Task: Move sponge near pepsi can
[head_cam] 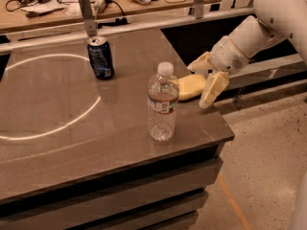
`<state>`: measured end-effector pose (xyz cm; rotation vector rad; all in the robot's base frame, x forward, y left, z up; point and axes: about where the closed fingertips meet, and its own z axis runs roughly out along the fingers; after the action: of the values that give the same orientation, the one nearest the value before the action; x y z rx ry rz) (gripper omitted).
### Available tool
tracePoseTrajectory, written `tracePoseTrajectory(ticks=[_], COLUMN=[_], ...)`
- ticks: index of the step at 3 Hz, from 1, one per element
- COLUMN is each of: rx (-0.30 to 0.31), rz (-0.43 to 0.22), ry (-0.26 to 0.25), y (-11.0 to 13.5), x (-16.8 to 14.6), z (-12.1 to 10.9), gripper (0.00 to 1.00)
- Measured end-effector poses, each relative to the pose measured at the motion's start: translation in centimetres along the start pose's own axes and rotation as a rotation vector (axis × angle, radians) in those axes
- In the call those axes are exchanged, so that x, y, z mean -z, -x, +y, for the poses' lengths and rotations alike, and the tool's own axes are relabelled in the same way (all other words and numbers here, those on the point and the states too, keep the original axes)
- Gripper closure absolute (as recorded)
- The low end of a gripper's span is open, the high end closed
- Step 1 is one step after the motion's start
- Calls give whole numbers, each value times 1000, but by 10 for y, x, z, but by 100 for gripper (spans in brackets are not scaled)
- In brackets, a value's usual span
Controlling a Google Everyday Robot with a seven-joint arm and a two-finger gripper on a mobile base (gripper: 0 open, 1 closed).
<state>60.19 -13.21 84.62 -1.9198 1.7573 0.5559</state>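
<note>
The pale yellow sponge (191,87) lies flat on the brown table (72,123) near its right edge, partly behind the water bottle. The dark blue pepsi can (100,58) stands upright at the back of the table, well to the left of the sponge. My gripper (199,83) comes in from the right on a white arm. Its cream fingers (213,87) are spread open on either side of the sponge's right end, one behind it and one in front. The sponge rests on the table, not lifted.
A clear plastic water bottle (162,103) with a white cap stands between the sponge and the table's front. A metal rail (144,25) and a cluttered workbench run behind the table. The table's right edge drops to the speckled floor (268,166).
</note>
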Motion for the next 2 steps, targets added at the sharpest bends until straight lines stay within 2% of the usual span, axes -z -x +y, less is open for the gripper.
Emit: tracePoseTrajectory(ticks=[1, 2], rx=[17, 27], rz=[7, 19], ry=[-3, -6], y=[10, 14], x=[2, 4], z=[3, 4], gripper=[49, 73])
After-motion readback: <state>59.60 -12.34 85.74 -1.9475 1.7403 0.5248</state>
